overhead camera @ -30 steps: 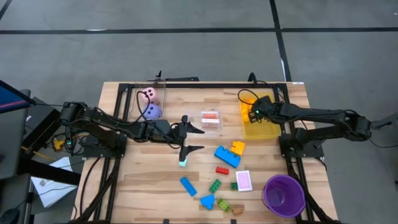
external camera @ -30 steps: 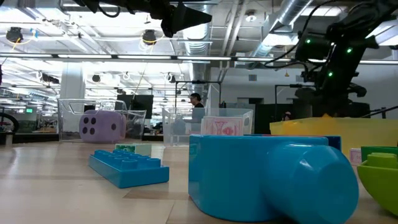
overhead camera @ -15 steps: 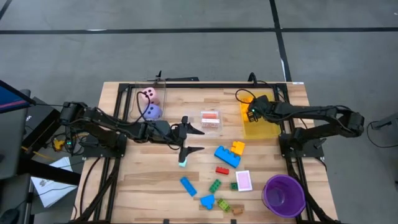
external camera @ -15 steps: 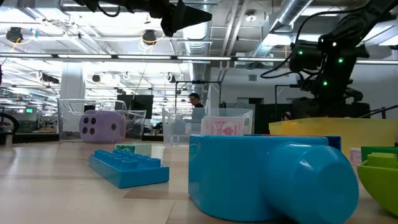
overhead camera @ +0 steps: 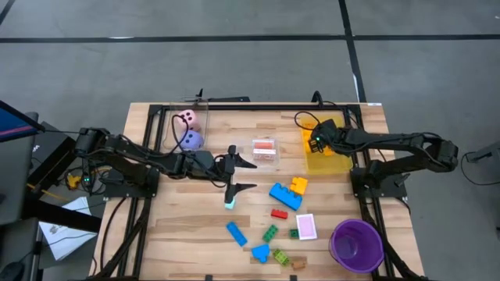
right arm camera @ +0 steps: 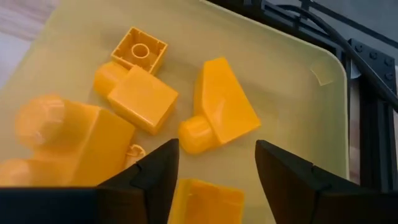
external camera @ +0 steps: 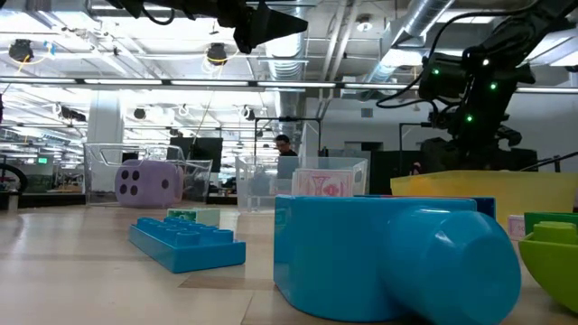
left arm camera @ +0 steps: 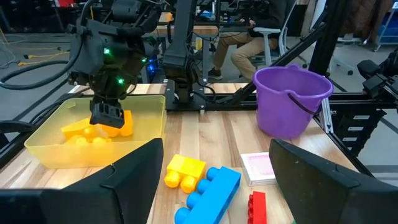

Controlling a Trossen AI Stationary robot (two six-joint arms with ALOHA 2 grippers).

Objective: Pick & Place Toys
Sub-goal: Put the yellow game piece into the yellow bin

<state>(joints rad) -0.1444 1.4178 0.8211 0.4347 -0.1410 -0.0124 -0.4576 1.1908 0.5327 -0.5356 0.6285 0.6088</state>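
Nearest the front edge of the counter (overhead camera: 180,234) lie loose bricks, blue (overhead camera: 237,233) and green (overhead camera: 269,232), beside a pink-backed card (overhead camera: 306,226); farther in, a yellow brick (overhead camera: 298,185) touches a long blue brick (overhead camera: 285,196); the left gripper (overhead camera: 239,174) hangs mid-counter, fingers apart, empty; beyond, the right gripper (right arm camera: 214,163) sits over the yellow bin (overhead camera: 341,161), fingers parted above a yellow piece (right arm camera: 205,200) among yellow bricks; the purple die (overhead camera: 191,140) rests far left.
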